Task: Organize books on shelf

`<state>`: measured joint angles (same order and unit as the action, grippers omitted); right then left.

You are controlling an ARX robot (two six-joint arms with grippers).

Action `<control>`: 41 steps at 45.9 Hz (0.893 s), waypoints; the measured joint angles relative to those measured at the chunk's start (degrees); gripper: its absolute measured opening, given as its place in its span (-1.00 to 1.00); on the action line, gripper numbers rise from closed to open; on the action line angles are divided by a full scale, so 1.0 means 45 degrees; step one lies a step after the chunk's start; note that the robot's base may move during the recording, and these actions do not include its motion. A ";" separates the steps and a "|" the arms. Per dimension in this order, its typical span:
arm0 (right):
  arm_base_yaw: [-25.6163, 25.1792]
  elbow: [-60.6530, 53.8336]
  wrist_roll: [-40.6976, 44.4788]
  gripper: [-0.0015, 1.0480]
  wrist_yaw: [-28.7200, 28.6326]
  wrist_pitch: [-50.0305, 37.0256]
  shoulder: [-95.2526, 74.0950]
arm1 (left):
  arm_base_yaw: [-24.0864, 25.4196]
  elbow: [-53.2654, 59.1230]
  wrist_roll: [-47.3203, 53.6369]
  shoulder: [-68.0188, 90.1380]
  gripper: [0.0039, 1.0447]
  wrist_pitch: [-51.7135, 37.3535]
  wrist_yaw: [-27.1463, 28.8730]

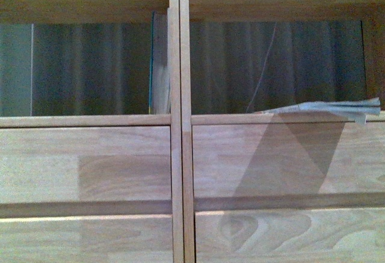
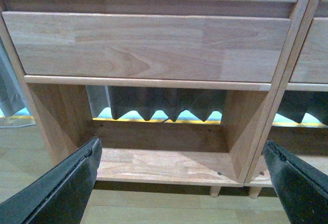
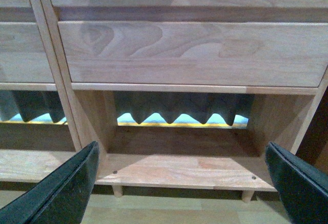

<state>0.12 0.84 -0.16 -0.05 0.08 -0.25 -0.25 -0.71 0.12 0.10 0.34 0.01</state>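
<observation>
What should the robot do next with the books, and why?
Probably raise the right gripper toward the thin book lying flat in the right compartment of the shelf. It and the left gripper are open and empty, low by the bottom openings, while the other book already stands upright against the divider.

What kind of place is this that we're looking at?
Probably an indoor room, home-like or a test space: a light-wood shelf with drawer fronts, a grey pleated curtain hanging behind its open back, and pale wood flooring beneath its peg legs. A thin book lies in one compartment.
</observation>
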 joint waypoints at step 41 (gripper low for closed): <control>0.1996 0.0583 -0.1122 0.86 0.3366 -0.0355 -0.2268 | 0.0000 0.0000 0.0000 0.0000 0.86 0.0000 -0.0005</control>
<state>9.10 3.46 -5.21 15.09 -1.52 -10.46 -0.25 -0.71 0.12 0.10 0.34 -0.01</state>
